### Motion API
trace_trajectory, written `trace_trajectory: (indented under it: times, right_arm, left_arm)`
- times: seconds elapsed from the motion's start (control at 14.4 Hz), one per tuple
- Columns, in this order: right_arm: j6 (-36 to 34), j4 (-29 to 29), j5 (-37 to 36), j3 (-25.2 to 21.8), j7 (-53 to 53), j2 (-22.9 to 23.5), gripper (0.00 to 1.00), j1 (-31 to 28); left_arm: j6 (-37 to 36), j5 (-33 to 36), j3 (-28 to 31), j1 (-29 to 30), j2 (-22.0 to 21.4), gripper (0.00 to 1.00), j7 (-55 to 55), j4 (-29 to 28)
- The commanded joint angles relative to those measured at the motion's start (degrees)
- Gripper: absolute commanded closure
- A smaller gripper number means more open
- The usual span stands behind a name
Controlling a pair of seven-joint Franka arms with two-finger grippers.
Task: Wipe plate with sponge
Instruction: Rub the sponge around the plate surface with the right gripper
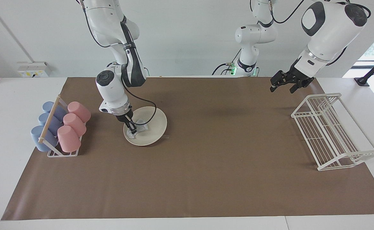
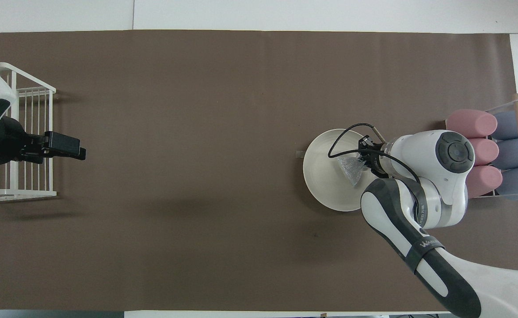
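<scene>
One sponge [image 1: 137, 128] under right end effector [image 1: 132, 130], on plate [image 1: 153, 124]

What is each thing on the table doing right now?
plate: flat on the brown mat.
sponge: pressed on the plate, gripped.
right gripper: shut on the sponge.
left gripper: open, empty, waiting above the wire rack.
cups: lying in their holder.
</scene>
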Motion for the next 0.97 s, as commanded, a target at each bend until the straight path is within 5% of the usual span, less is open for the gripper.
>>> trace_trajectory:
  times: [0.0,0.42,0.9]
  right_arm:
    - [0.5,-0.7,0.6,0.6,3.2,0.0,1.0,1.9]
    - [2.1,-0.6,0.6,0.7,25.4,1.1,1.0,12.9]
    - [1.7,2.4,0.8,0.6,31.4,1.1,1.0,15.6]
  left_arm:
    - [-0.3,1.3,0.3,-1.0,-0.4,0.0,-1.0,0.1]
    - [0.5,0.9,0.2,-1.3,-0.6,0.0,-0.7,0.0]
    - [0.6,0.8,0.2,-2.4,-0.9,0.0,-0.9,-0.7]
